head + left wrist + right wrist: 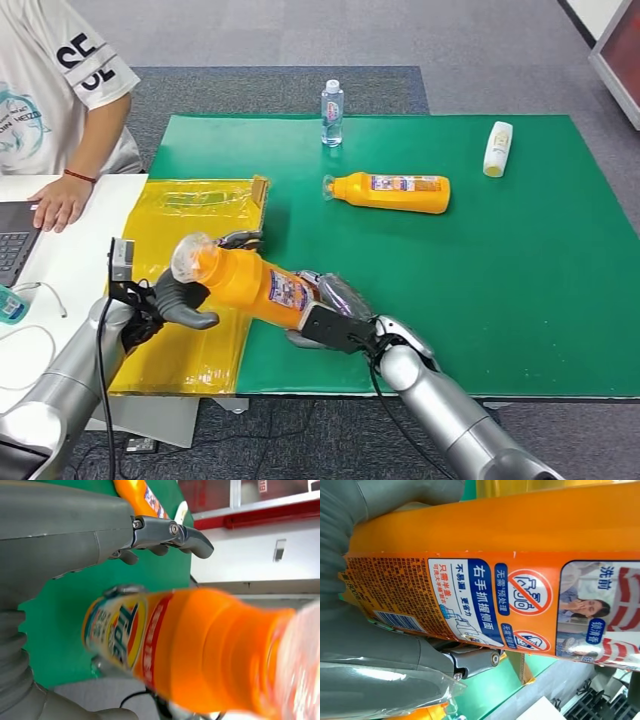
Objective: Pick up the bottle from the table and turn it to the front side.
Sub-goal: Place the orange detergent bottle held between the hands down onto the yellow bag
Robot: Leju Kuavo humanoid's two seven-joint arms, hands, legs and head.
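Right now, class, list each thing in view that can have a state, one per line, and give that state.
Held orange bottle: lifted off the table, lying sideways, cap on.
Right hand: grips that bottle's base end.
Left hand: at the bottle's cap end, fingers apart; contact unclear.
Second orange bottle: lying on the green mat, cap on.
Water bottle: upright, capped.
White bottle: lying down.
Laptop: open.
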